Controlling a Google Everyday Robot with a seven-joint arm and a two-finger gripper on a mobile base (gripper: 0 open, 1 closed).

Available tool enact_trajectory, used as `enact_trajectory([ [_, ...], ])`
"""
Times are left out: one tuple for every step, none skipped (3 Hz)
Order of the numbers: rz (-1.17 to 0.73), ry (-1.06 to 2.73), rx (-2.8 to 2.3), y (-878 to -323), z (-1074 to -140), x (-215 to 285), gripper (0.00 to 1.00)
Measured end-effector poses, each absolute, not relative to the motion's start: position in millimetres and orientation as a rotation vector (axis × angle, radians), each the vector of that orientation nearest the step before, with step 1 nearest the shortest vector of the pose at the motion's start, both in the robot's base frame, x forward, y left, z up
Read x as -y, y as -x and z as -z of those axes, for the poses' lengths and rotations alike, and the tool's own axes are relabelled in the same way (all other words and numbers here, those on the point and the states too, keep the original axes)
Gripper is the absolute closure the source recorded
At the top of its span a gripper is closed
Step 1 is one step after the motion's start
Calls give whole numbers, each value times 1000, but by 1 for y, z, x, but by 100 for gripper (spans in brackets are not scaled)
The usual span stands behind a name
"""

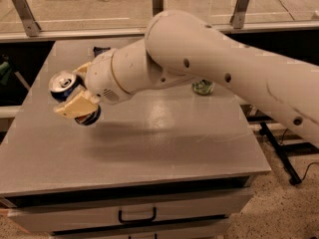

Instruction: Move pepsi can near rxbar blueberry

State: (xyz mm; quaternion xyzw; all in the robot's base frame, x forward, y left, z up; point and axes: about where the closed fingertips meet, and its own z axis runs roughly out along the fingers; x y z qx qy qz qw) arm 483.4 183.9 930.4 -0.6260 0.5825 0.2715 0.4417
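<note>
My gripper (pixel 76 92) is over the left part of the grey table (pixel 149 148), shut on the pepsi can (pixel 65 83). The can is blue with a silver top, lifted off the table and tilted, top pointing up-left. One cream finger (pixel 77 106) lies across its front; the other shows behind it. The rxbar blueberry (pixel 101 50) is a small dark wrapper at the back of the table, just beyond my wrist, partly hidden by the arm.
A green can (pixel 203 87) stands right of centre, partly hidden under my arm. My big white arm (pixel 224 68) reaches in from the right over the table. A glass railing (pixel 99 9) runs behind. Drawers with a handle (pixel 137 216) are below the front edge.
</note>
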Motion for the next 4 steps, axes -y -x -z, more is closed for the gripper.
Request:
enact_trajectory([
  [-669,1552,-1448,-483,-931,-182,100],
  [-668,1553,-1448,-483,-931,-182,100],
  [-628,1552,-1416,-498,-936,-181,100],
  [-574,1519,-1375,-551,-943,-169,100],
])
